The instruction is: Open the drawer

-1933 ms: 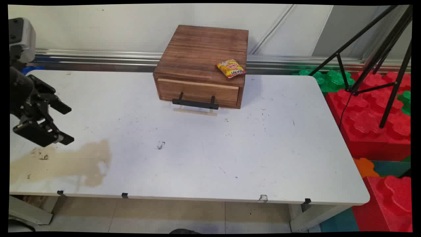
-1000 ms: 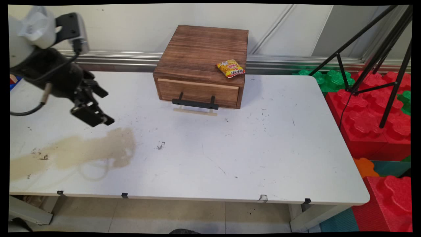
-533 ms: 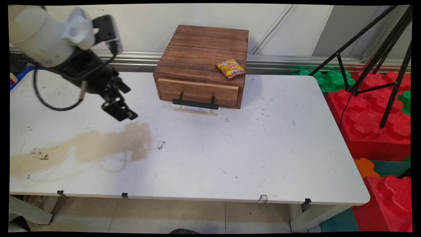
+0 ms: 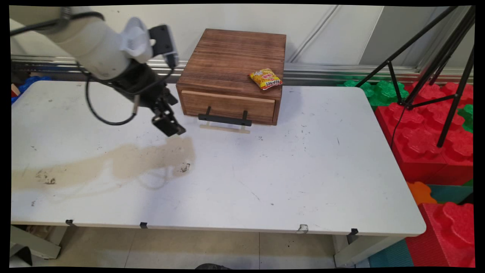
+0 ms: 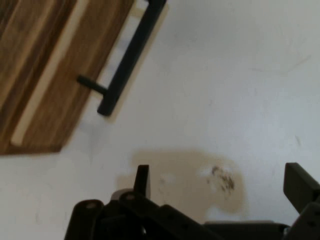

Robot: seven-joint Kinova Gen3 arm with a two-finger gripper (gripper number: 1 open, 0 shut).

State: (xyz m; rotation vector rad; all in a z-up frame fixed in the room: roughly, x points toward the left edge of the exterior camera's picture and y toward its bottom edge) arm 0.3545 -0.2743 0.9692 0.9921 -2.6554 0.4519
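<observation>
My black gripper [image 4: 177,118] hangs open and holds nothing, well above the white table [image 4: 303,182], just left of a wooden drawer box [image 4: 235,60]. The box's drawer is shut, and its black bar handle [image 4: 225,120] lies a short way right of my fingers. A yellow snack packet [image 4: 266,79] rests on the box's top near its right front corner. In the hand view the gripper [image 5: 220,185] has its fingers [image 5: 142,179] wide apart over bare table. The drawer front [image 5: 45,85] and handle [image 5: 127,55] sit at the upper left.
A dark smudge [image 4: 185,167] marks the table below the gripper. Red foam blocks [image 4: 424,144] and green ones [image 4: 382,93] stand off the table's right side, with a black tripod [image 4: 443,64] over them. A metal rail [image 4: 333,70] runs along the wall behind.
The arm has swung from the table's left edge to the right and farther back, ending beside the drawer box. The gripper stayed open. The box and packet have not moved.
</observation>
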